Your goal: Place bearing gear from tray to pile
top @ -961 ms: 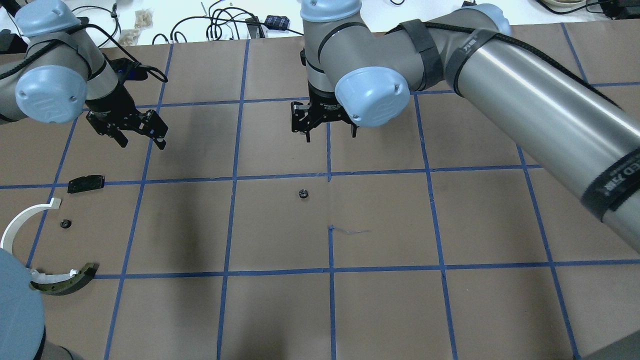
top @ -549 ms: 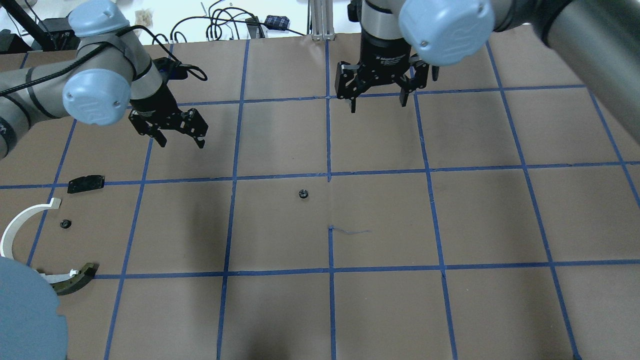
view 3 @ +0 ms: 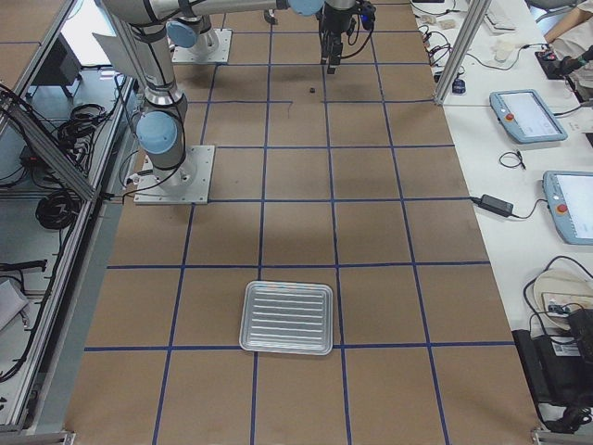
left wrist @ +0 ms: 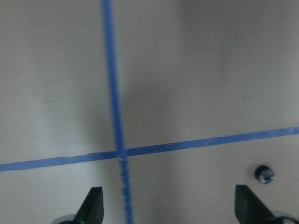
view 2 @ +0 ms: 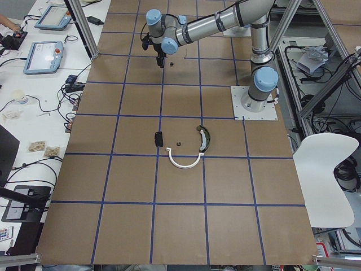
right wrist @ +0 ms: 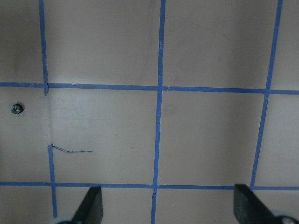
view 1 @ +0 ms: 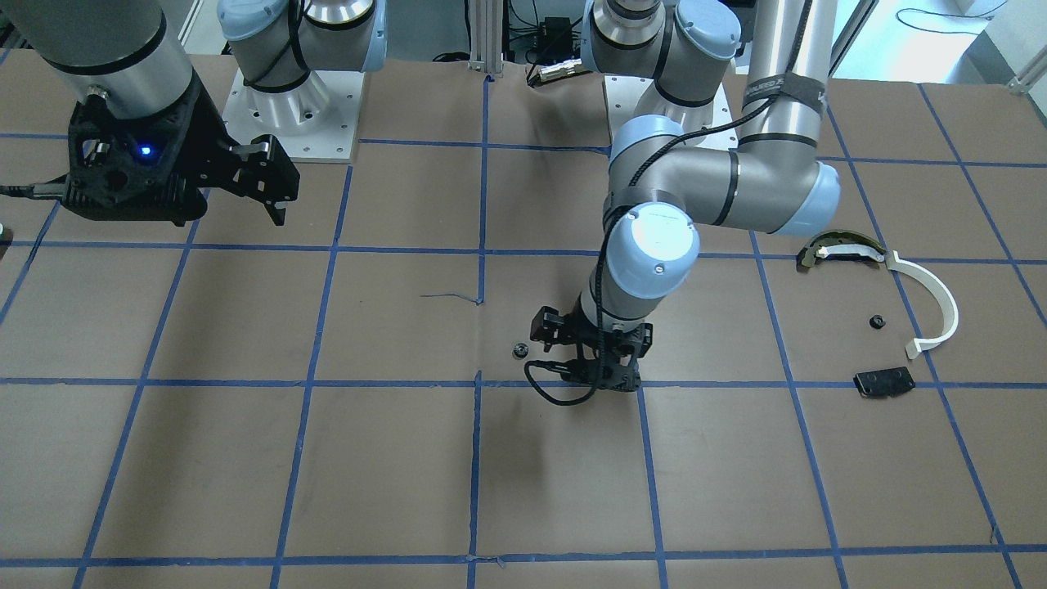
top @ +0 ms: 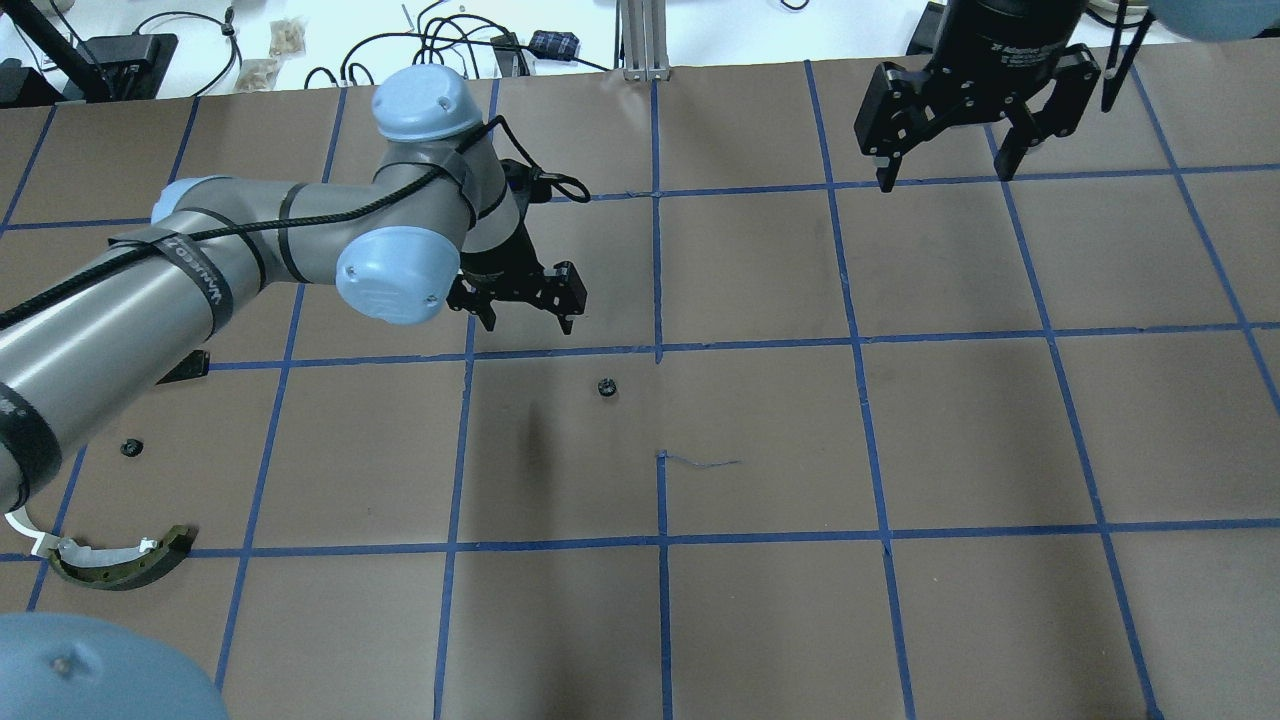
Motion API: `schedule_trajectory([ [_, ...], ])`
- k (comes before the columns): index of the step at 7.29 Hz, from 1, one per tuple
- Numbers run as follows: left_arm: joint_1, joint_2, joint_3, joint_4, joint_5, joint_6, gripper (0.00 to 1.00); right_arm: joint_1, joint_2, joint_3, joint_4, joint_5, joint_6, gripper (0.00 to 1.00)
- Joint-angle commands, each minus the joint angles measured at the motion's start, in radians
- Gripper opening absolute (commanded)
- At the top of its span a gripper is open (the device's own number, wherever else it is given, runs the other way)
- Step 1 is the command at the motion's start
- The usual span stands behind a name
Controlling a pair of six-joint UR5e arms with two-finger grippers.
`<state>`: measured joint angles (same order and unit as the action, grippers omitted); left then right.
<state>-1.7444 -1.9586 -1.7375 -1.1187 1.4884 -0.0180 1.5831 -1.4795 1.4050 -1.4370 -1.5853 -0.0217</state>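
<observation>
The bearing gear (top: 604, 387) lies alone on the brown-papered table (top: 900, 620). It is about midway between the table's left and right ends and well in from both long edges, just inside a corner of the blue tape grid. The tray (view 3: 287, 318) sits far off toward the table's right end, well apart from the gear, with several grid squares of paper between them.

The left gripper (top: 528, 322) hangs just beside the gear, on the side toward the table's left end. Its fingers are spread and hold nothing. In its wrist view the gear shows beside one fingertip (left wrist: 245, 205), outside the gap rather than centred in it. The tips do not touch the paper.

The right gripper (top: 947, 175) is raised high over the table's right half, toward the operators' edge. Its fingers are spread wide with nothing between them, and it is well apart from the gear and the left arm.

The pile (view 1: 887, 315) lies toward the table's left end, about midway between the long edges. It is made up of these parts:
- a white half-ring arc (view 1: 941, 307)
- a dark curved piece (view 1: 834, 245) touching the arc's end
- a small black plate (view 1: 883, 382)
- a second small gear (view 1: 877, 321), loose inside the arc's curve

A broad stretch of open paper separates the pile from the bearing gear, and the left arm reaches over part of it.
</observation>
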Motion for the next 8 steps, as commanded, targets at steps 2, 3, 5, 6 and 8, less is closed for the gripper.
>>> schedule_trajectory([
  [2, -0.116, -0.061, -0.027, 0.077, 0.003, -0.083, 1.0, -0.009, -0.108, 0.172, -0.197, -0.002, 0.038, 1.0],
  [3, -0.116, -0.081, -0.027, 0.106, 0.003, -0.083, 1.0, -0.009, -0.107, 0.145, -0.198, -0.004, 0.043, 1.0],
  [5, -0.116, -0.118, -0.025, 0.135, 0.004, -0.082, 0.99, -0.009, -0.099, 0.14, -0.203, 0.013, 0.042, 1.0],
  [6, -0.116, -0.127, -0.025, 0.144, 0.01, -0.08, 0.98, -0.009, -0.099, 0.141, -0.233, 0.013, 0.042, 1.0],
  [8, -0.116, -0.128, -0.025, 0.145, 0.012, -0.082, 0.95, -0.009, -0.1, 0.153, -0.24, 0.013, 0.042, 1.0],
])
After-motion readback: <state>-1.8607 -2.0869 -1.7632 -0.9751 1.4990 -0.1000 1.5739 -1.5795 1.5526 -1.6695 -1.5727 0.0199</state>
